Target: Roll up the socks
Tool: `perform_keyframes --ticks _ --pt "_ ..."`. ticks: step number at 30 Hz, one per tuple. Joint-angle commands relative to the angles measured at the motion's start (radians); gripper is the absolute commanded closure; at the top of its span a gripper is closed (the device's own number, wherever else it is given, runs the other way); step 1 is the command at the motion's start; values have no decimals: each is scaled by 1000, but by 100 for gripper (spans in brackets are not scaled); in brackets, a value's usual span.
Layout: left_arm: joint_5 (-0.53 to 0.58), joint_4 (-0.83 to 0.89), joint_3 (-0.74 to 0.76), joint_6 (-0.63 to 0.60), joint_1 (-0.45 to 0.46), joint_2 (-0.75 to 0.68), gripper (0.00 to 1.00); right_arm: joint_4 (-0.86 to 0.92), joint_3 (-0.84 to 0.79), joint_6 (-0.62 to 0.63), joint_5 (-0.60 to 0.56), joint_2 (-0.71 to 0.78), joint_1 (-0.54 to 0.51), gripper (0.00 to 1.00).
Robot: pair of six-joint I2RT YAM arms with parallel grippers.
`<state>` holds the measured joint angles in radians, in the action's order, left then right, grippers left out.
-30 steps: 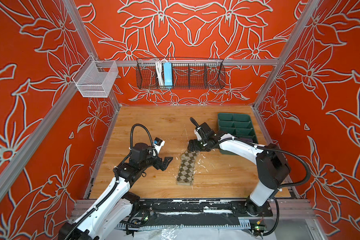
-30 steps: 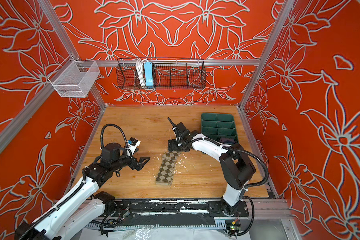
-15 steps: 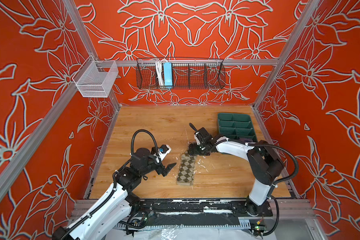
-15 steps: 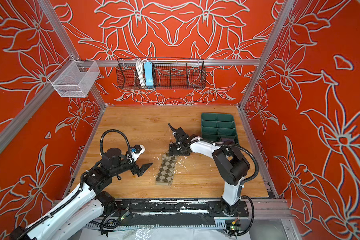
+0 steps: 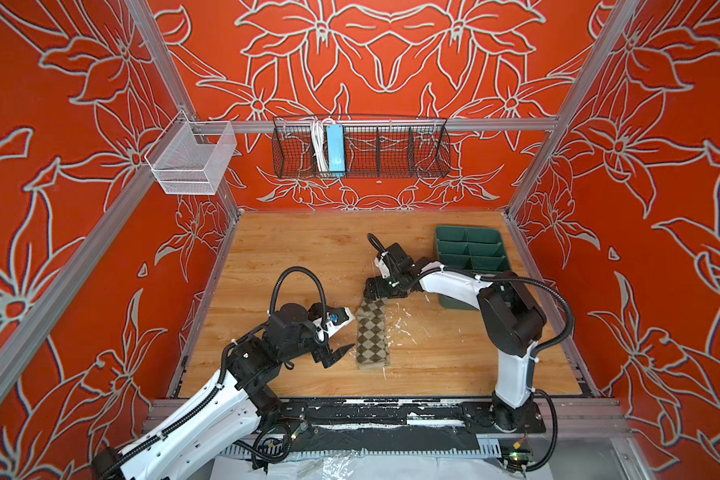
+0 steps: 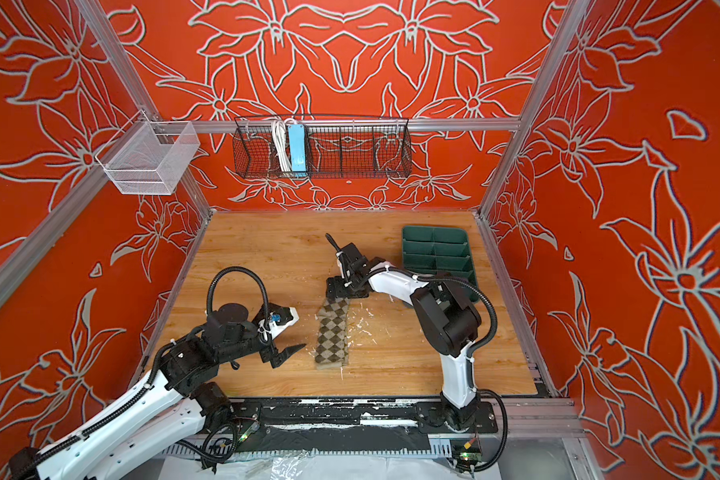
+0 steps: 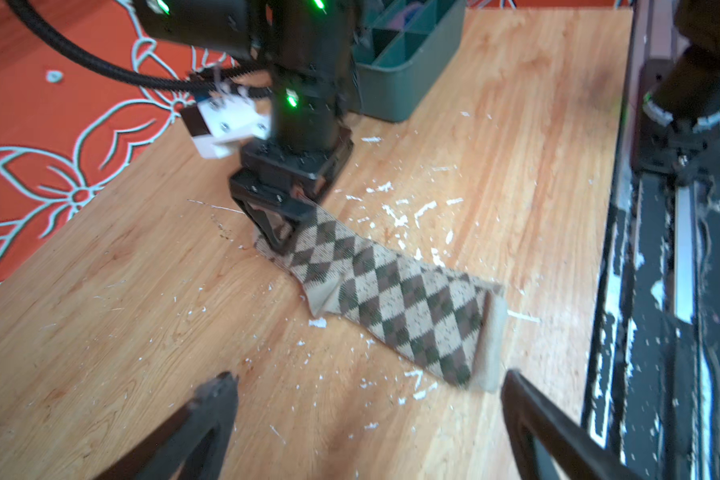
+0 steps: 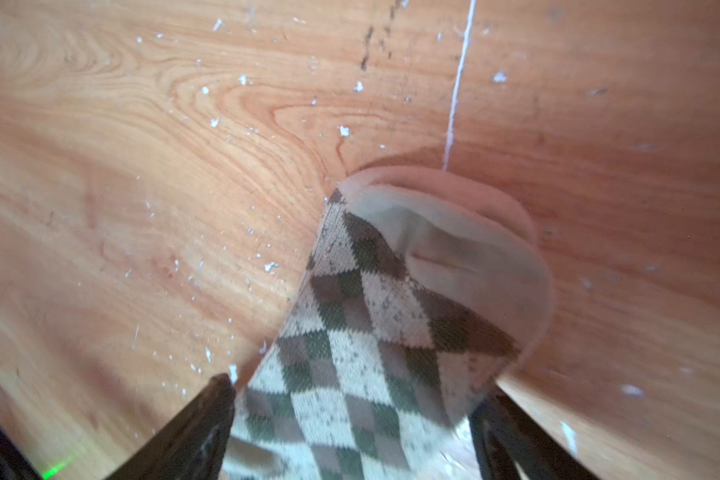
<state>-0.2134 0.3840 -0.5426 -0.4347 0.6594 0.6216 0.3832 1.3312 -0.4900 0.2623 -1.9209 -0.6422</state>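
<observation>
A beige sock with olive-brown argyle diamonds (image 5: 373, 336) (image 6: 331, 336) lies flat and lengthwise on the wooden table. My right gripper (image 5: 381, 293) (image 6: 341, 293) stands over its far toe end. In the right wrist view that gripper (image 8: 352, 415) is open, with one finger on each side of the sock (image 8: 350, 332). My left gripper (image 5: 348, 334) (image 6: 298, 332) hovers open just left of the sock's near half. In the left wrist view it (image 7: 368, 376) holds nothing, and the sock's plain cuff (image 7: 493, 332) lies close to one fingertip. A purple sock cannot be made out for certain.
A dark green compartment tray (image 5: 468, 249) (image 6: 435, 251) stands at the back right of the table, close behind the right arm; something purplish shows in one compartment (image 7: 410, 10). White flecks litter the wood around the sock. A black rail (image 5: 391, 411) runs along the front edge.
My left gripper has moved right and a little nearer, up to the sock's left edge. The right gripper has shifted slightly left over the toe end. The sock's far end has shifted left, so it lies straighter.
</observation>
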Motion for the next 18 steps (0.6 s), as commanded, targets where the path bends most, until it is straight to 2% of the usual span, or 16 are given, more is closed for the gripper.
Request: perform_keyframes --ticks 1,4,8,11,12,16,18 --pt "86 76 -28 -64 55 -34 2 54 -21 130 60 137 20 12" --pt "139 105 -35 -103 95 -64 2 82 -102 288 88 265 0 16" --pt "217 148 -46 -189 135 -103 2 76 -283 526 -33 449 -96 20" --pt "252 163 -44 -257 149 -149 1 7 -456 733 -27 591 -168 30" --pt "256 162 -40 -272 151 -168 0 -28 -517 828 13 639 -184 35" --pt "246 148 -20 -310 154 -232 1 -184 -726 1114 72 791 -264 37" --pt "246 152 -16 -314 154 -242 2 -225 -757 1156 43 804 -299 38"
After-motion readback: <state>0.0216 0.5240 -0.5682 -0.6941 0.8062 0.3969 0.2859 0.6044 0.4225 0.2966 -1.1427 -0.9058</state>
